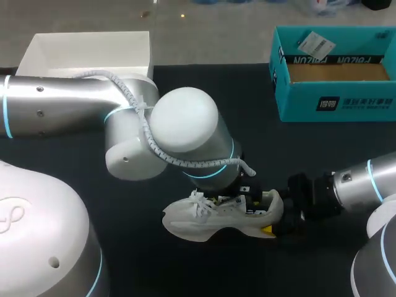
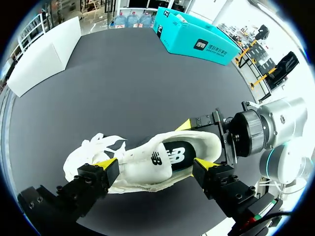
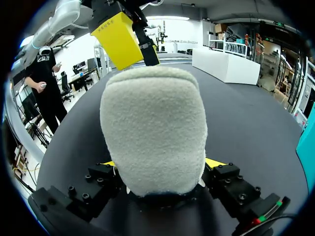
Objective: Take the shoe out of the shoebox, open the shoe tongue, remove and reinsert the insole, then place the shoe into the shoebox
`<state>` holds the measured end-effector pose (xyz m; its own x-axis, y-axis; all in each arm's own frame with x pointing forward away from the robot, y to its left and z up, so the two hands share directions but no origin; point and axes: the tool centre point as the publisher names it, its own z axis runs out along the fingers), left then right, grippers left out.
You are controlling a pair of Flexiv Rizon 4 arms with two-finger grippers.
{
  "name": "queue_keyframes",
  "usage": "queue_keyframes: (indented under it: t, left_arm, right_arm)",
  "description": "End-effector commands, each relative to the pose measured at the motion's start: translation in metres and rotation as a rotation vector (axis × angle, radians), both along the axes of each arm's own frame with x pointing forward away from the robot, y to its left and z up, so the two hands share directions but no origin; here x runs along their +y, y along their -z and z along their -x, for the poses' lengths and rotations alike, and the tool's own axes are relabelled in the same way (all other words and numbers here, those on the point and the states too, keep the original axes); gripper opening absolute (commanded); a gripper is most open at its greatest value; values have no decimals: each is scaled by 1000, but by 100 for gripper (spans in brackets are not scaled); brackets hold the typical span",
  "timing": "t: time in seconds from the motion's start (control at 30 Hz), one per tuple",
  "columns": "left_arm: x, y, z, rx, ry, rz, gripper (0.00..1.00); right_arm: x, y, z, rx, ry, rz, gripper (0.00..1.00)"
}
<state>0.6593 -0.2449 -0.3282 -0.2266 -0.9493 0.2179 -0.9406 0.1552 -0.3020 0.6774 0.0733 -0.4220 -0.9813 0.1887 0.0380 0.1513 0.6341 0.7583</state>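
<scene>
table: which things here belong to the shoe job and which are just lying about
For the job: shoe, insole inside it, teal shoebox, right pincer on its heel, left pincer around it.
Lying about: white box.

Silver-white arms (image 1: 62,105), cyan light rings (image 1: 213,171) at joints, pale braided cable (image 1: 147,133), black hands (image 2: 156,163), yellow fingertips (image 2: 106,163)
</scene>
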Motion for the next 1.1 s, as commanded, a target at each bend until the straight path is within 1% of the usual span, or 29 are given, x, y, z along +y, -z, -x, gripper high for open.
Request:
queue_keyframes:
  t: [0.03,0.17,0.33,0.47,0.53,0.7,0.97,1.1]
  left_arm:
    - [-9,6,2,-2,-15,-41,100]
    - [-5,11,3,14,-36,-69,100]
    - [6,19,2,34,-91,-97,100]
    - [11,20,0,22,-103,-153,100]
    - [12,20,-1,18,-102,-158,100]
    - [11,25,-5,30,-86,-166,100]
    - [-1,39,-9,47,-52,-198,100]
    - [-1,42,-10,56,-56,-201,100]
  right_arm:
    - [0,-1,1,0,0,2,0]
    - [0,-1,1,0,0,2,0]
    - [0,-1,1,0,0,2,0]
    - [0,-1,1,0,0,2,0]
    - [0,-1,1,0,0,2,0]
    - [0,-1,1,0,0,2,0]
    - [0,-1,1,0,0,2,0]
    - [0,-1,1,0,0,2,0]
